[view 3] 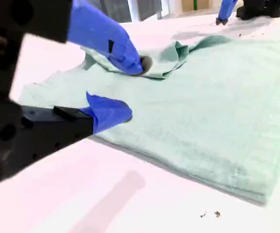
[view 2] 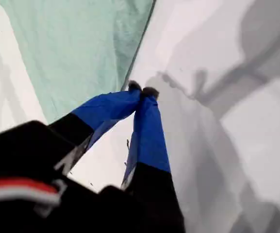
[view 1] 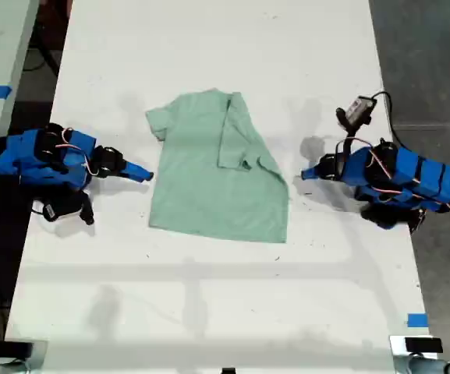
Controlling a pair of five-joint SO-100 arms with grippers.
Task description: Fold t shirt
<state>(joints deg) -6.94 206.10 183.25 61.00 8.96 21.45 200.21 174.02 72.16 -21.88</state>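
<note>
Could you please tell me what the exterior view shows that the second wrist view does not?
Only the exterior view shows the t shirt in full outline, both arm bodies, and a blue tape piece. Only the second wrist view shows my second end effector open, close to the cloth. Both show the folded-over sleeve and the white table.
</note>
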